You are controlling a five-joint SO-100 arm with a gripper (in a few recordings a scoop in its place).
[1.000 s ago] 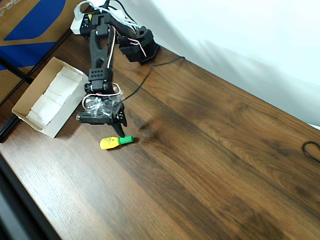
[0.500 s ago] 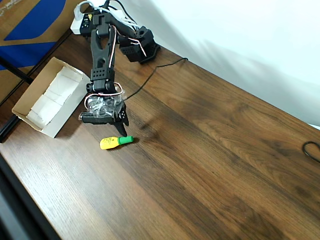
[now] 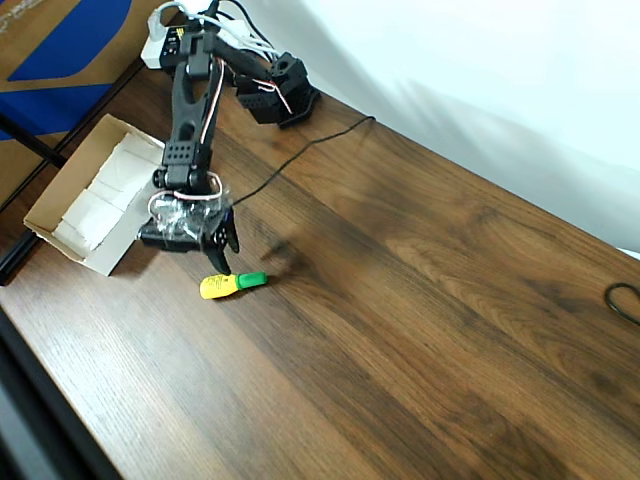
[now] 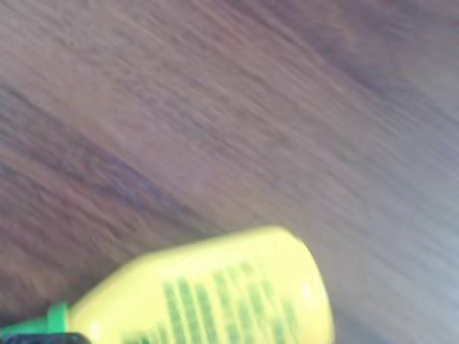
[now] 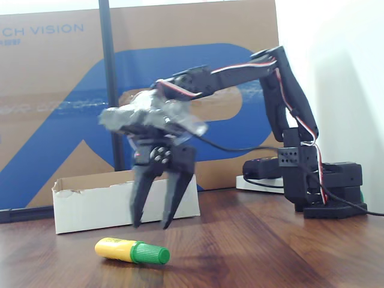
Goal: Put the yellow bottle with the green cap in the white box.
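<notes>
Setting: dark wood-grain worktop was seen from above, with a white wall along one side and a brown-and-blue carton behind.
Bottle: yellow bottle with the green cap was found lying on its side on the bare wood, cap pointing away from the box in the overhead view; its yellow body was seen blurred and close at the bottom of the wrist view.
Box: white box was placed near the worktop's edge, just beside the arm and a short way from the bottle (white padding was visible inside).
Pincer: pincer was held above the bottle, tips pointing down and partly spread, with nothing gripped; it was clear of the bottle, and sat slightly toward the cap end in the fixed view.
Step judged: approach before the grasp; no lift was yet made.
Next move judged: a descent would be needed so that the jaws straddle the bottle across its narrow width, then a closing, since the rounded body could roll if nudged by one tip.
</notes>
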